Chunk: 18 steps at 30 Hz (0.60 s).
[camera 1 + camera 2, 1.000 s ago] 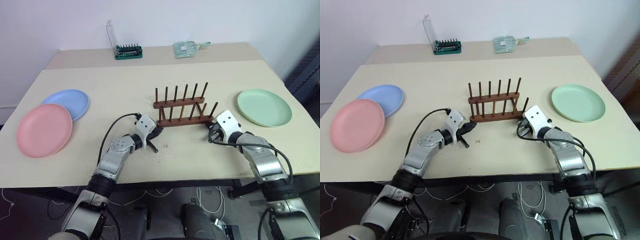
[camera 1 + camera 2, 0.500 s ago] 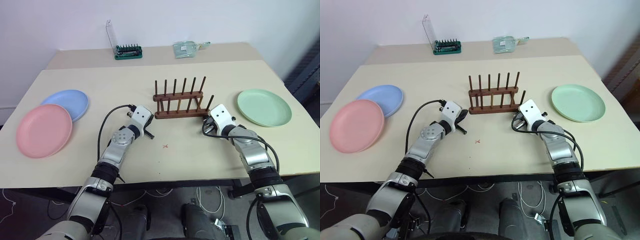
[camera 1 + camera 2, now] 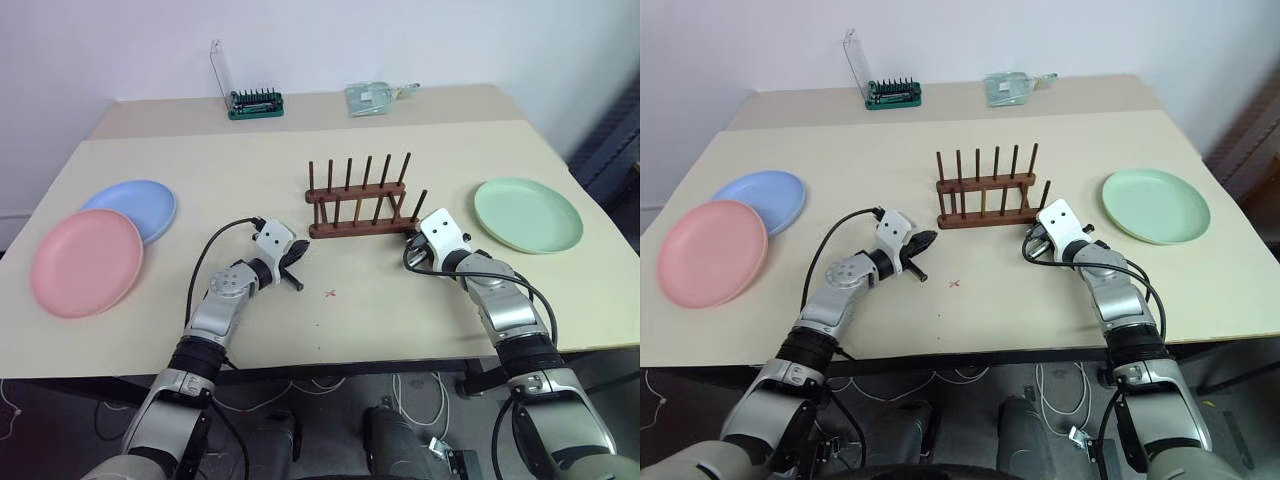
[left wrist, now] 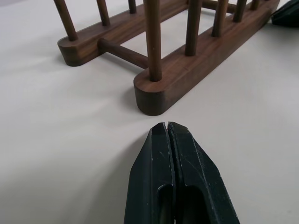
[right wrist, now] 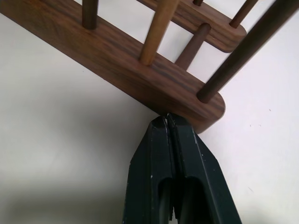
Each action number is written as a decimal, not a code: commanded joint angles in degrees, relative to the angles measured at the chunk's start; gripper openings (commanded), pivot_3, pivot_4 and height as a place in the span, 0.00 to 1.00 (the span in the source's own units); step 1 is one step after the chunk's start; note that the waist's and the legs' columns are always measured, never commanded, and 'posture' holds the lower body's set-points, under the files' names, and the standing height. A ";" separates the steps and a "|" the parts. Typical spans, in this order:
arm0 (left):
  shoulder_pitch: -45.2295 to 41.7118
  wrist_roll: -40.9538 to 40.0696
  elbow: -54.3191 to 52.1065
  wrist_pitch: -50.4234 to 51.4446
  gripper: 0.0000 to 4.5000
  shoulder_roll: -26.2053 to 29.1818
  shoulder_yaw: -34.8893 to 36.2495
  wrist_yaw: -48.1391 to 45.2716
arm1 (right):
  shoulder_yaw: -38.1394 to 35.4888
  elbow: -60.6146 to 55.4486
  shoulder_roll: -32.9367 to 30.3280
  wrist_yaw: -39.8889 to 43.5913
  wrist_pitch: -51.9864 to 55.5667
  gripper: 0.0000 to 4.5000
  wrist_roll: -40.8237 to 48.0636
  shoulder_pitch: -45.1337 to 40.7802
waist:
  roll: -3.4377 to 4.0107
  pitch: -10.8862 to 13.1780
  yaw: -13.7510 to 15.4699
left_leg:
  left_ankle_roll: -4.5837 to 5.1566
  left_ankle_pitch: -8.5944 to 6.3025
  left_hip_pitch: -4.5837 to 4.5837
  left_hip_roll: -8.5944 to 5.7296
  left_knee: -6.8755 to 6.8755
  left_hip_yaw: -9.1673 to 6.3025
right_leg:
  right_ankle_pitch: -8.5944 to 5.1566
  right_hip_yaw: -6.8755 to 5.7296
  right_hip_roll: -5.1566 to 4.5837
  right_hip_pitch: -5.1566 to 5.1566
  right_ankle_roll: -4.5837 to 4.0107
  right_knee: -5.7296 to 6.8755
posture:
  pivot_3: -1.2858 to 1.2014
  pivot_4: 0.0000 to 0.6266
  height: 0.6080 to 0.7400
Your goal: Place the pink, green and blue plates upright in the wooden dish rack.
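The rack (image 3: 363, 198) stands empty at the middle of the table (image 3: 300, 150), its two rows of pegs upright and its rails running left to right. The pink plate (image 3: 86, 262) lies flat near the table's left edge, and the blue plate (image 3: 134, 208) lies flat just beyond it, its near rim tucked under or against the pink one; which, cannot be told. The green plate (image 3: 528, 214) lies flat on the right side of the table, well apart from the rack. The left claw (image 4: 167, 135) is low over the table just off the rack's near left end, its fingers pressed together and pinching nothing; a narrow strip of bare table separates its tip from the near rail's rounded end. The right claw (image 5: 166, 122) is at the rack's near right end, fingers likewise pressed together and empty, with the tip right at the side of the near rail by the end peg, touching it or all but touching. At the far edge of the table are a green bit case (image 3: 255, 102) with its clear lid raised and a clear bag (image 3: 374, 96) lying flat, both well apart from the rack.
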 commanded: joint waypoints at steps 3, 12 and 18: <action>-3.48 4.15 7.22 -0.35 0.00 -3.15 -0.65 6.16 | -0.20 2.12 1.16 -0.29 -1.94 0.00 -0.52 -3.04 | 0.00 0.00 0.38 | 0.00 0.00 0.02 -0.02 0.02 -0.03 | -0.02 -0.01 -0.01 0.07 0.04 -0.02 | 0.52 0.24 1.00; -4.13 6.49 11.20 -2.46 0.00 -1.59 0.84 11.74 | -0.84 -1.43 0.62 0.34 -1.18 0.00 -0.11 -0.76 | 0.01 0.00 0.00 | -0.01 0.01 0.07 -0.02 -0.01 -0.05 | -0.03 -0.01 -0.01 0.07 0.05 0.01 | 0.52 0.24 1.00; -2.08 6.13 9.35 -1.08 0.00 0.24 1.72 12.78 | -1.12 -9.73 -1.13 3.19 1.22 0.00 1.07 3.76 | 0.01 -0.01 -0.39 | -0.01 0.00 0.10 0.01 -0.05 -0.04 | -0.14 -0.01 0.00 0.06 0.23 0.02 | 0.52 0.24 1.00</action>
